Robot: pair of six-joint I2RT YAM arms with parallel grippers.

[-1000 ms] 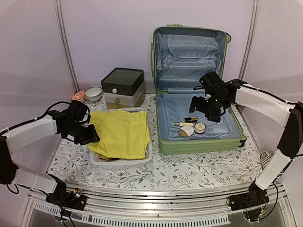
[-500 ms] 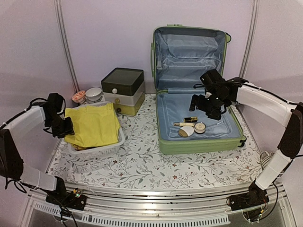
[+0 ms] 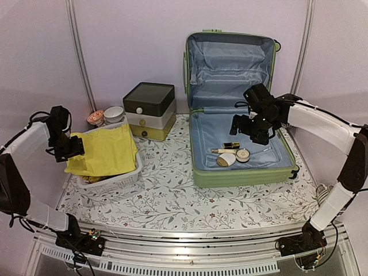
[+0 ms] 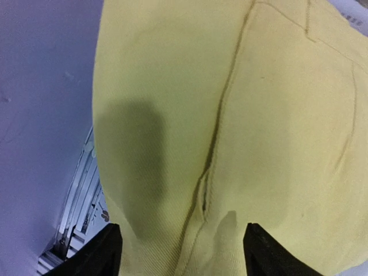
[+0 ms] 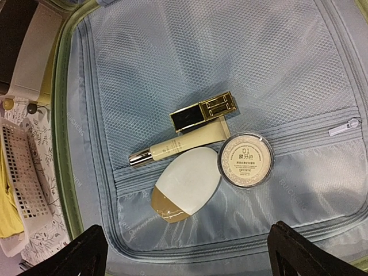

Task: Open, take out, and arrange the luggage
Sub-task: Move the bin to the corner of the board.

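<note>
The luggage (image 3: 241,175) lies open on the right of the table, its lid (image 3: 230,63) standing against the back wall. On its pale blue lining lie a round compact (image 5: 246,160), a white-and-tan oval bottle (image 5: 185,187), a cream tube (image 5: 181,142) and a black-and-gold stick (image 5: 204,110). My right gripper (image 3: 250,132) hovers open above them (image 5: 190,247), holding nothing. At the left edge of the white mesh basket (image 3: 123,177) my left gripper (image 3: 73,146) stands open (image 4: 181,253) against the folded yellow garment (image 4: 230,115), which fills the left wrist view.
A dark-lidded white-and-yellow drawer box (image 3: 149,106) stands behind the basket, with two small bowls (image 3: 113,113) to its left. The basket sits close to the table's left edge. Floral tablecloth (image 3: 172,201) shows between basket and luggage.
The basket with the yellow garment has slid left across the table with my left arm, and the left jaws have opened. The right arm has not moved.
</note>
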